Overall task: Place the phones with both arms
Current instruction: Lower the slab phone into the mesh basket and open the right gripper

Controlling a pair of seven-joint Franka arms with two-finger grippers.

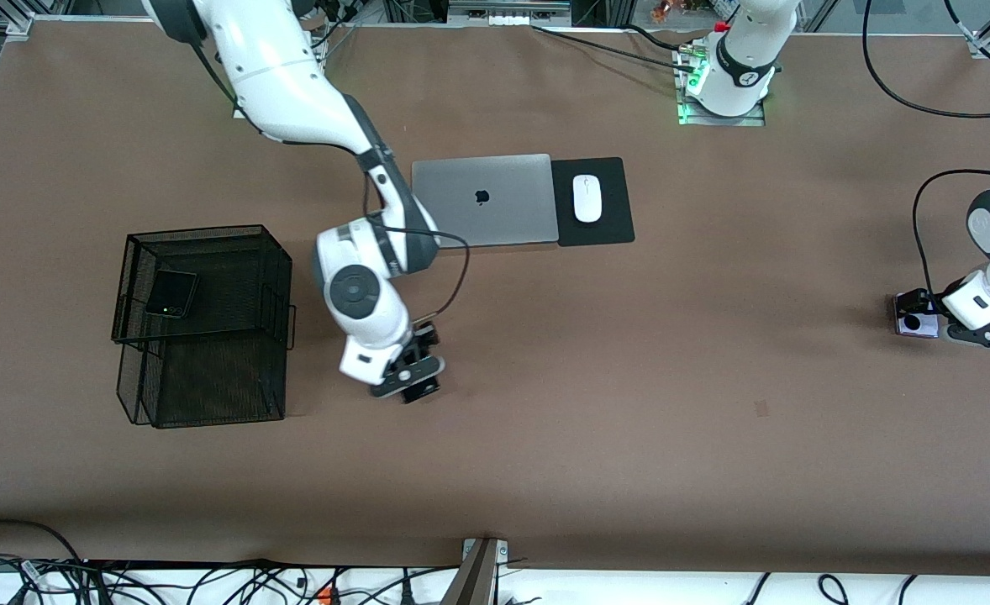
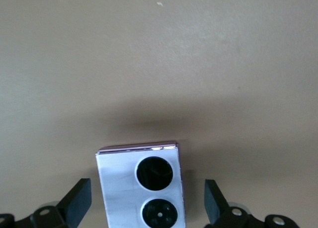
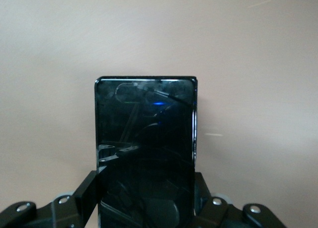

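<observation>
Phones, three in number. Black slab phone (image 3: 145,148): clamped between the jaws of the right gripper (image 1: 411,378), its long body projecting forward from the fingers (image 3: 88,192), which pressed against both its long edges. That gripper sat low over bare brown table (image 1: 629,378), between the wire basket (image 1: 205,323) and the table's middle.

Lavender phone (image 2: 141,186), square, two black circles on its face: lay flat on the table at the left arm's end, directly between the jaws of the left gripper (image 1: 932,323). Those jaws stood wide apart, one finger (image 2: 77,200) on each side of the phone, neither touching it.

Square black folded phone (image 1: 171,293): lay in the upper tier of the black wire basket at the right arm's end, well apart from both sets of jaws.

Other items: closed silver laptop (image 1: 485,200), with a white mouse (image 1: 587,198) on a black mouse pad (image 1: 592,202) just beside it, toward the arms' bases.
</observation>
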